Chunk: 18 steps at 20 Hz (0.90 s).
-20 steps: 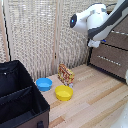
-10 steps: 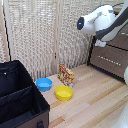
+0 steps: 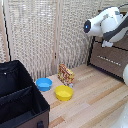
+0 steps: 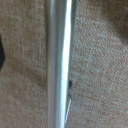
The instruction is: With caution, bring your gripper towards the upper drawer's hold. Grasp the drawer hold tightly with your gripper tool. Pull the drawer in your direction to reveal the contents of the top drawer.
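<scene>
In the exterior view the white arm (image 3: 107, 25) reaches toward the top drawer (image 3: 111, 59) at that view's right, wrist pressed in close, presumably to line up on the handle. The fingers are wide open. A blue bowl (image 3: 44, 84), yellow bowl (image 3: 63, 92) and black box (image 3: 20, 100) sit well apart from them.

In the wrist view the drawer hold (image 4: 58, 64) fills the centre, very near, likely between the fingers. A dark sliver at the edge may be one finger, and no grip is visible.
</scene>
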### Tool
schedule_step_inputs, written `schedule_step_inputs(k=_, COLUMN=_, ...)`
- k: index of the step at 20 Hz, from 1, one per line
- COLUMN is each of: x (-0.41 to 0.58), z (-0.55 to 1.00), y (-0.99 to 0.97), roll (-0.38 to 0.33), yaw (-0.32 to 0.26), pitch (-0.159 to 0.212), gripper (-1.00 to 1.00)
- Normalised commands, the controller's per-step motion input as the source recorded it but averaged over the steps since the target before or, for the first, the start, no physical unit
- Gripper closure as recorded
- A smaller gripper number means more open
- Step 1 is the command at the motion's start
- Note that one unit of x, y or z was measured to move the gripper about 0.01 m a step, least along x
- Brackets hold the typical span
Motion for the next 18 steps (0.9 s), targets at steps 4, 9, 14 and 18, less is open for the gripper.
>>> schedule_step_inputs(k=4, x=-0.031, z=0.0, y=-0.11, roll=0.0, yaw=0.0, pitch=0.0, gripper=1.0)
schedule_step_inputs(k=9, x=-0.087, z=0.0, y=-0.04, roll=0.0, yaw=-0.004, pitch=0.0, gripper=1.0)
schedule_step_inputs(k=14, x=-0.035, z=0.0, y=0.16, roll=0.024, yaw=-0.073, pitch=0.002, gripper=1.0)
schedule_step_inputs(k=18, x=0.074, z=0.0, y=0.67, roll=0.113, yaw=-0.11, pitch=0.018, gripper=1.0)
